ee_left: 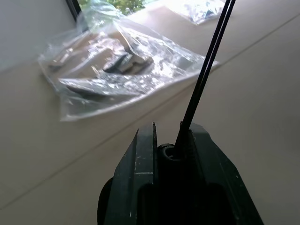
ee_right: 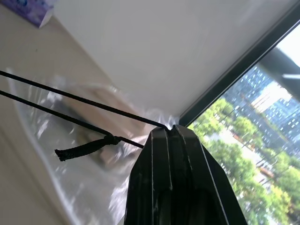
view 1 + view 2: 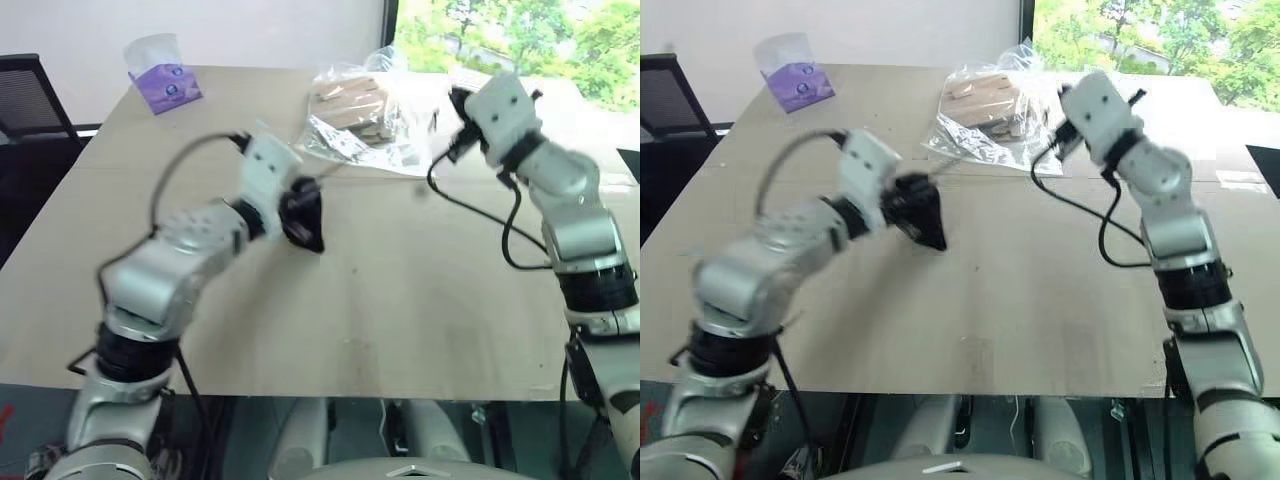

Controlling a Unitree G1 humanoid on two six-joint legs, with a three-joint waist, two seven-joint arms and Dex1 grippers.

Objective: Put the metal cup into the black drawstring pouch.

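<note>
The left gripper has its fingers clamped on the gathered neck of the black drawstring pouch, which hangs dark and bunched from them just above the tabletop, left of its middle. From that neck the thin black cord runs taut in two strands across to the right gripper, whose fingers are pressed together on the cord, with its knotted, frayed end dangling just beside them. The right gripper is raised over the far right part of the tabletop. Behind both lies a clear plastic bag of wooden blocks, and a purple tissue pack sits at the far left corner. The metal cup cannot be made out; whether it lies inside the pouch I cannot tell.
</note>
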